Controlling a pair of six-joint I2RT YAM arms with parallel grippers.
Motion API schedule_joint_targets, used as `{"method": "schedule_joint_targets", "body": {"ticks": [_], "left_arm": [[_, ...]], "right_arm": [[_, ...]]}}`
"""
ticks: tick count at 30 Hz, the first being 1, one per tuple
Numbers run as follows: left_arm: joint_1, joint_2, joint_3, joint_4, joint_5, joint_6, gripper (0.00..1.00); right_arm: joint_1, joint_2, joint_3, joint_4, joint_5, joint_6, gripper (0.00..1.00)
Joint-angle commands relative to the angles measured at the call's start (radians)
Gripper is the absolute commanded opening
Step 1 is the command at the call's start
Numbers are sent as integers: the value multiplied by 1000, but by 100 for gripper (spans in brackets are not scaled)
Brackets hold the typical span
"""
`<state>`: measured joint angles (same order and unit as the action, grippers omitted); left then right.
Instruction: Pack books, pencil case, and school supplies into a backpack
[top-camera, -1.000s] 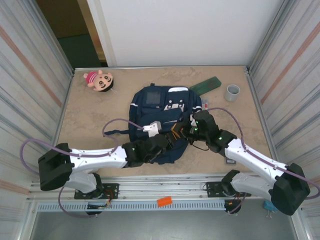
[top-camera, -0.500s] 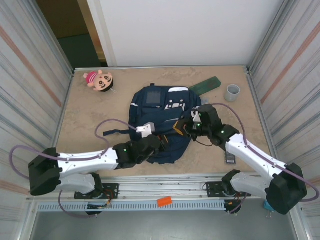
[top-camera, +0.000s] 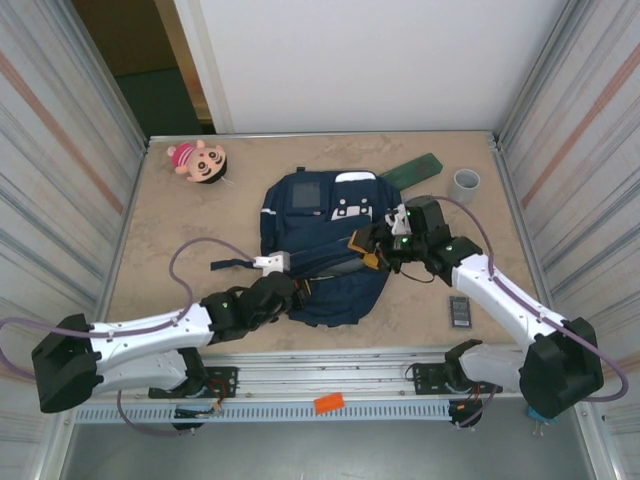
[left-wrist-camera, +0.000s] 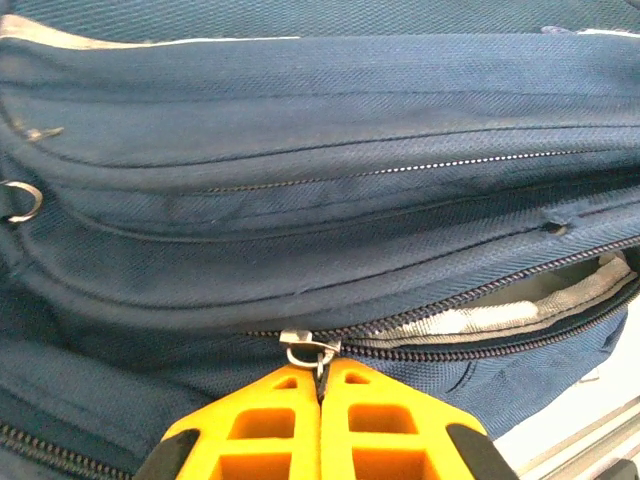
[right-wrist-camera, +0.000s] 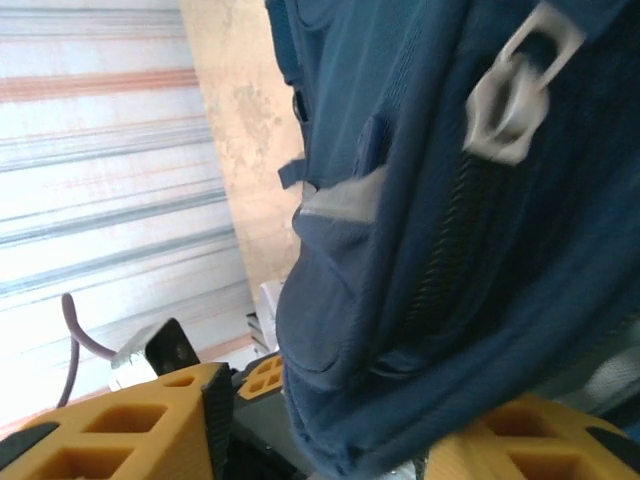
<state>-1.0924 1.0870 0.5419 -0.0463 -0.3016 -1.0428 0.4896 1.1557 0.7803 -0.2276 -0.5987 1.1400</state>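
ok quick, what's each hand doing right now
left hand: closed, pinching the zipper pull of the backpack
right hand: open, backpack fabric loose between its fingers

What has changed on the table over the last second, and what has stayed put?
The left gripper closed on the zip pull of the backpack and drew back to its left. The right gripper moved farther from the arms' bases, and its jaws opened around the backpack's fabric. Backpack, doll, pencil case and cup stayed put.
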Motion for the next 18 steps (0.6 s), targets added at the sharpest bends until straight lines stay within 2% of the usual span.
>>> {"method": "schedule_joint_targets", "body": {"ticks": [1, 5, 10, 14, 16, 18], "left_arm": [[5, 48, 48, 68, 38, 70, 0], [4, 110, 63, 149, 68, 42, 0], [3, 165, 93, 172, 131, 52, 0], [0, 125, 81, 115, 101, 31, 0], [0, 81, 63, 54, 57, 20, 0], [6, 27, 33, -3, 17, 14, 0]], "right_arm": [[82, -37, -102, 163, 133, 167, 54], [163, -51, -169, 261, 251, 268, 56], [182, 23, -104, 232, 277, 206, 54], [130, 77, -65, 197, 238, 117, 21], [85, 76, -32, 127, 189, 44, 11], [33, 66, 20, 12, 124, -89, 6]]}}
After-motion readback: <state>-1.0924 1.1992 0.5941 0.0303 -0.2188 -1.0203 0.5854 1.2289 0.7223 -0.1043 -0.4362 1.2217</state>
